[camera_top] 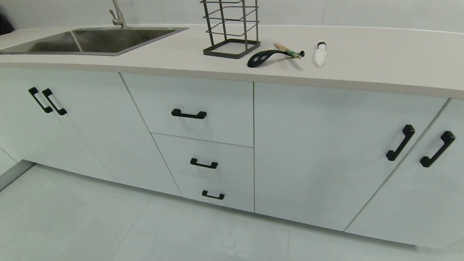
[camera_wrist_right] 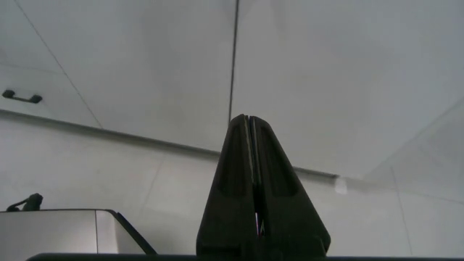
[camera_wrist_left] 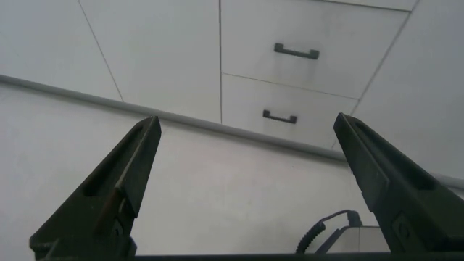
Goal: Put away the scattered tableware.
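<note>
My left gripper [camera_wrist_left: 246, 123] is spread, my right gripper [camera_wrist_right: 249, 125] pressed together, both empty; the spoon [camera_top: 262, 58] lies loose at the rack's [camera_top: 232, 32] four o'clock.

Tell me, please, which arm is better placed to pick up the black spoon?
Probably the right: the black spoon lies right of the rack, though the right gripper is shut.

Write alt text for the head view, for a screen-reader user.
A black spoon, some wooden sticks and a small white utensil lie loose on a pale kitchen counter, just right of an empty black wire rack. A steel sink sits at the far left; white cabinets and three drawers with black handles run below.
</note>
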Robot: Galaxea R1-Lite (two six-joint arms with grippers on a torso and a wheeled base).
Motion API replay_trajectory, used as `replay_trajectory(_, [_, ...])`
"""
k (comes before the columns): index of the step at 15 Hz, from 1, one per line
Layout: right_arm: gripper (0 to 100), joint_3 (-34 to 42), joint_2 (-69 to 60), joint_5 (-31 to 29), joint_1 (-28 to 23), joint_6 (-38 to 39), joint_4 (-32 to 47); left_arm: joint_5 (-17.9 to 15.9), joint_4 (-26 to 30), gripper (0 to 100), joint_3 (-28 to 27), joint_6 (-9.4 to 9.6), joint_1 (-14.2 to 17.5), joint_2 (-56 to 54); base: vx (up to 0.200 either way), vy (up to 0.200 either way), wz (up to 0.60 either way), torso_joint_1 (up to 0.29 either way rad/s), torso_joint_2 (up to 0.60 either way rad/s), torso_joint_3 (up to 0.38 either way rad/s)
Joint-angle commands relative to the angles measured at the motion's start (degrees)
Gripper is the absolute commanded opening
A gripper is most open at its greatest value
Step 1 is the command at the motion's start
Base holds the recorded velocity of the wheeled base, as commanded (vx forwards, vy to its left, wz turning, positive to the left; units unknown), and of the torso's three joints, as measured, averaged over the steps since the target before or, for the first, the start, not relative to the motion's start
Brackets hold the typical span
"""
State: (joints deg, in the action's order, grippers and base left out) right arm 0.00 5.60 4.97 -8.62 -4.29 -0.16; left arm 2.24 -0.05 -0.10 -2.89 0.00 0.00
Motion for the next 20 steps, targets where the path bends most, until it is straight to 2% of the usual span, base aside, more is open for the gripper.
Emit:
replay_trajectory(1, [0,0.0,0.1,0.0,0.0,0.0,0.0,0.0,0.0,100,0.0,-0.01,0.0,0.0,0.2,0.2,0.0,-0.002,0.0,0.002])
replay_trajectory(2, [0,0.0,0.2,0.0,0.0,0.0,0.0,0.1,0.0,100,0.0,-0.01,0.0,0.0,0.2,0.2,0.0,0.002,0.01,-0.002])
replay_trajectory(20, [0,0.0,0.2,-0.1,0.0,0.0,-0.1,0.0,0.0,100,0.0,0.16,0.0,0.0,0.0,0.0,0.0,0.0,0.0,0.0])
